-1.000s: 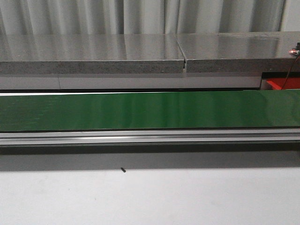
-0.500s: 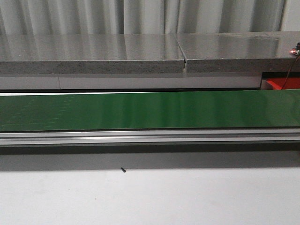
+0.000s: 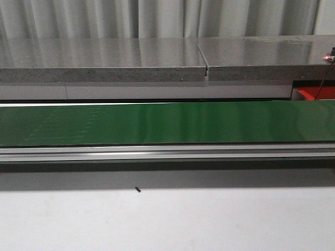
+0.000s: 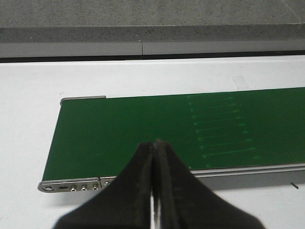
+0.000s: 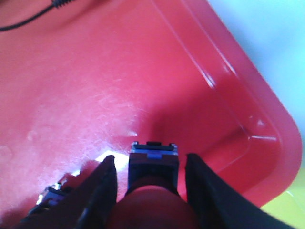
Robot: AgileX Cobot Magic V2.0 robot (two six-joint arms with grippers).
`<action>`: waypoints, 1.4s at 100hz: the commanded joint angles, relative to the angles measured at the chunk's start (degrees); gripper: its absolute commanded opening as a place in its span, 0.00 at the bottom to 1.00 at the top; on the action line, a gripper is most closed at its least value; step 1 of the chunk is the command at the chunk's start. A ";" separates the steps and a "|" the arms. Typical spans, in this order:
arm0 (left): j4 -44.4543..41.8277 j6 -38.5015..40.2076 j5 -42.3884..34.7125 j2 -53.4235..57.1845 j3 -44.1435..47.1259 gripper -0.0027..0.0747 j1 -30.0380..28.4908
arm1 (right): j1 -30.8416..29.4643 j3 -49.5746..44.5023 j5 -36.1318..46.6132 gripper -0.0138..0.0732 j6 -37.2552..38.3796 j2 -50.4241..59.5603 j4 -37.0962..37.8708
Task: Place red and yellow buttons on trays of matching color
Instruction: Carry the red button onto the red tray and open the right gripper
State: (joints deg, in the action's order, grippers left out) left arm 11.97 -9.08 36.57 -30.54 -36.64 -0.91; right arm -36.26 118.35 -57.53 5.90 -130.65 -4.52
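Red button over the red tray, between the right gripper's parted fingers.

The red button (image 5: 153,195), on its dark blue-marked base, sits low inside the red tray (image 5: 119,86), near one rounded corner; the right gripper (image 5: 150,181) straddles it with jaws spread apart, contact unclear. The left gripper (image 4: 154,181), fingers pressed together and holding nothing, hangs above the near edge of the green belt (image 4: 181,129).

Left gripper (image 4: 155,148) fingers pressed together, empty; right gripper (image 5: 150,167) fingers spread around a button.
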 commanded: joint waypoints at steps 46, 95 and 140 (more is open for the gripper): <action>1.08 -0.04 -4.44 -0.12 -1.53 0.01 0.36 | -0.19 4.35 0.11 0.78 -3.13 1.65 -0.47; 1.08 -0.04 -4.44 -0.12 -1.53 0.01 0.36 | 0.58 4.35 -1.49 0.67 -4.07 10.38 -0.47; 1.08 -0.04 -4.44 -0.12 -1.53 0.01 0.36 | 13.33 4.28 -5.77 0.08 -5.32 23.90 -0.47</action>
State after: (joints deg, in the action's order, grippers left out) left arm 11.97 -9.08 36.57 -30.54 -36.64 -0.91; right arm -26.23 120.73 -64.55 2.34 -112.40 -4.74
